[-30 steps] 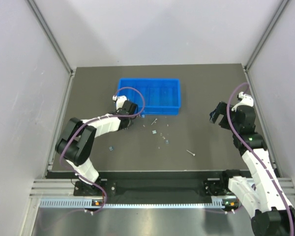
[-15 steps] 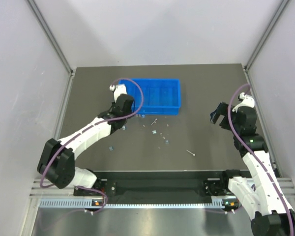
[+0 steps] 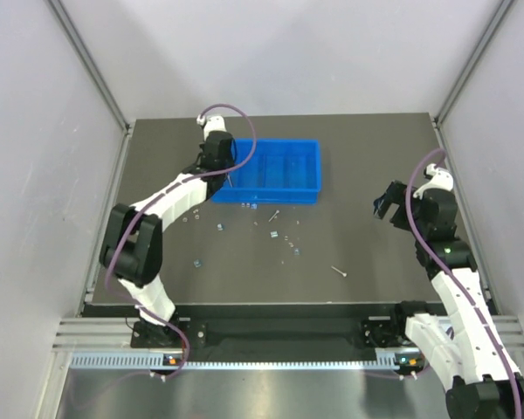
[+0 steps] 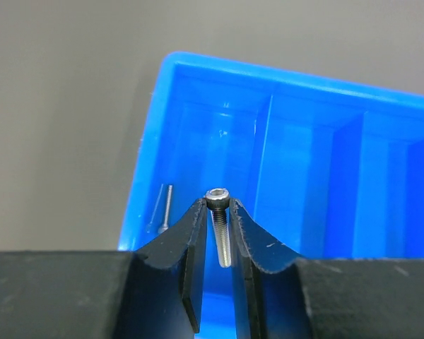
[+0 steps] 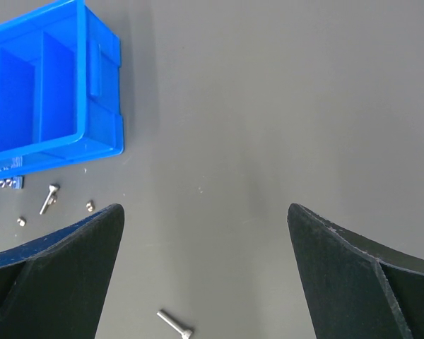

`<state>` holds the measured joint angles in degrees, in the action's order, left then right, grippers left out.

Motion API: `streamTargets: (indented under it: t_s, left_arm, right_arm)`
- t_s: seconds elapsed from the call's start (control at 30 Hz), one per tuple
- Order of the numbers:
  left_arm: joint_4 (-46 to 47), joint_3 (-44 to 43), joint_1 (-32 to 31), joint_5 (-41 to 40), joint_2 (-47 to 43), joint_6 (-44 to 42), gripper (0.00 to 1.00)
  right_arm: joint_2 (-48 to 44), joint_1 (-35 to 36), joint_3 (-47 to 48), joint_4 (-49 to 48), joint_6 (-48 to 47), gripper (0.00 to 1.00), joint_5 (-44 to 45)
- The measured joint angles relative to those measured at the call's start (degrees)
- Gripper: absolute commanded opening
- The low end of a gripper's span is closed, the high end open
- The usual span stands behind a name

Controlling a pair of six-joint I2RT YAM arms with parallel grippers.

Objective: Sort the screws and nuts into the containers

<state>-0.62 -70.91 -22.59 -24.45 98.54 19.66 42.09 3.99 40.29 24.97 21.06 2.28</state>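
Top external: left jaws have carried a screw (image 4: 219, 203) over the tray (image 3: 272, 141)

The left pincer (image 3: 227, 175) hangs over the blue tray's (image 3: 279, 197) left end, loose screws (image 3: 273, 216) scattered nearby.

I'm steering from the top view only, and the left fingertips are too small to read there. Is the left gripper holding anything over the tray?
Observer: Yes. Its wrist view shows the left gripper pinching a screw by the shaft, head sticking out.
Operator: Which compartment is it over?
Observer: The end compartment at the tray corner. Another screw lies in there by the wall.
Operator: And the right gripper?
Observer: The right gripper is open over the table, with a loose screw between its fingers in that view.
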Motion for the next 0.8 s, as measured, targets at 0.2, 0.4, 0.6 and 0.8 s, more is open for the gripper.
streamTargets:
  t_s: [0.2,0.4,0.6,0.8]
  left_arm:
    - [0.2,-2.49,0.33,0.07,5.22,-2.27,0.47]
    - [-0.94,-3.19,0.57,1.27,4.42,-2.82,0.82]
    - [-4.55,0.33,-5.57,4.13,-5.49,-2.99,0.81]
    - [-4.35,8.63,-20.37,11.67,-16.79,-1.33,0.79]
  right_arm:
    - [-1.16,0.0,0.31,1.07,0.0,1.0,0.24]
    - [-1.77,0.0,3.04,2.67,0.04,1.0,0.24]
    - [-2.56,0.0,3.45,4.02,0.72,1.0,2.56]
    - [-3.08,0.0,3.3,5.33,1.55,1.0,3.69]
